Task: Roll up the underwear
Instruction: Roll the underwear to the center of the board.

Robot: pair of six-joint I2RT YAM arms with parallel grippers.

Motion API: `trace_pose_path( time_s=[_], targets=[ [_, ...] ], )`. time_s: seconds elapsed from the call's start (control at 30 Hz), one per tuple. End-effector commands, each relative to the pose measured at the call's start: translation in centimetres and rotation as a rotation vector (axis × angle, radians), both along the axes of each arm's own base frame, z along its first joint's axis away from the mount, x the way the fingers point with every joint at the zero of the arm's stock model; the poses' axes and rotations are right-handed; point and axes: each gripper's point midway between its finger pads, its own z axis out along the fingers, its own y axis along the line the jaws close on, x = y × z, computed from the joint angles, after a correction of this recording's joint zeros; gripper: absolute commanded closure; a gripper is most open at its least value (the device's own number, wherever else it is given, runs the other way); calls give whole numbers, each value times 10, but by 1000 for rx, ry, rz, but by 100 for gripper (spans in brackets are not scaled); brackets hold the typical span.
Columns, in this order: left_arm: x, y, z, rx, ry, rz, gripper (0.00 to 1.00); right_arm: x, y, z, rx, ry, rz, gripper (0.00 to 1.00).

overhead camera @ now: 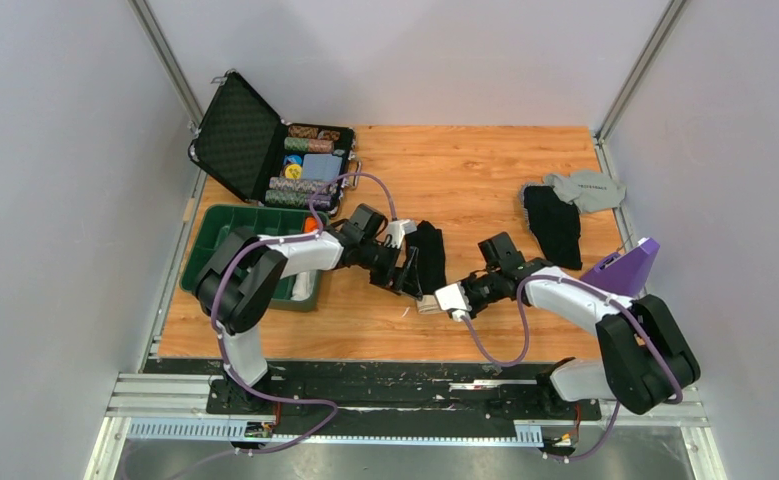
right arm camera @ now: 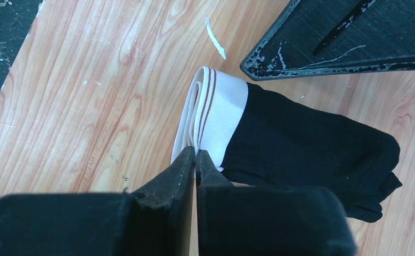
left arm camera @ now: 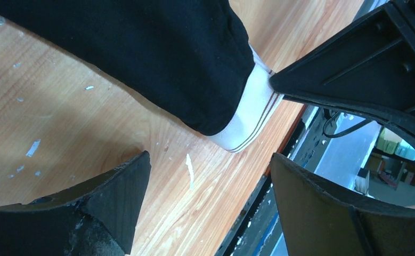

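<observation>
The underwear (overhead camera: 428, 252) is black cloth folded into a narrow strip in the middle of the wooden table, its white waistband (overhead camera: 428, 303) at the near end. My right gripper (overhead camera: 435, 302) is shut, pinching the edge of the waistband; in the right wrist view its tips (right arm camera: 195, 154) meet on the white band (right arm camera: 218, 104), with the black cloth (right arm camera: 306, 149) lying beyond. My left gripper (overhead camera: 411, 282) is open beside the strip. In the left wrist view it (left arm camera: 210, 165) hovers over bare wood just short of the underwear (left arm camera: 141, 48) and waistband (left arm camera: 250, 114).
An open black case (overhead camera: 250, 140) with poker chips and a green bin (overhead camera: 223, 228) stand at the back left. A second black garment (overhead camera: 553, 225), a light grey garment (overhead camera: 587, 188) and a purple object (overhead camera: 625, 268) lie at the right. The table's front edge (overhead camera: 365, 352) is close.
</observation>
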Motion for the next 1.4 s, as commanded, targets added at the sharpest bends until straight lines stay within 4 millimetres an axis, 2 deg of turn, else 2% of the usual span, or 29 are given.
trace_pose_path(
  time_s=[0.0, 0.27, 0.5, 0.63, 0.8, 1.0, 1.1, 1.3, 1.37],
  targets=[
    [8, -4, -6, 9, 4, 19, 9, 6, 1, 9, 19, -40, -31, 98],
    [0, -16, -8, 0, 13, -21, 15, 7, -13, -13, -38, -30, -105, 100],
    [1, -23, -11, 7, 50, 8, 20, 21, -20, -29, -94, 1, -202, 100],
    [5, -25, -10, 14, 89, 84, 25, 23, -23, -33, -97, 36, -248, 100],
    [-1, -30, -25, -8, 184, 132, 30, 15, -28, -44, -122, 93, -282, 100],
    [11, -47, -35, -63, 224, 195, 41, 16, -33, -46, -139, 108, -320, 100],
    [10, -53, -35, -58, 227, 184, 45, 15, -34, -46, -139, 105, -323, 100],
    [6, -40, -41, 25, 234, 204, 45, 18, -33, -46, -142, 119, -340, 100],
    [4, -36, -42, 40, 234, 215, 48, 20, -33, -46, -142, 120, -347, 100]
  ],
)
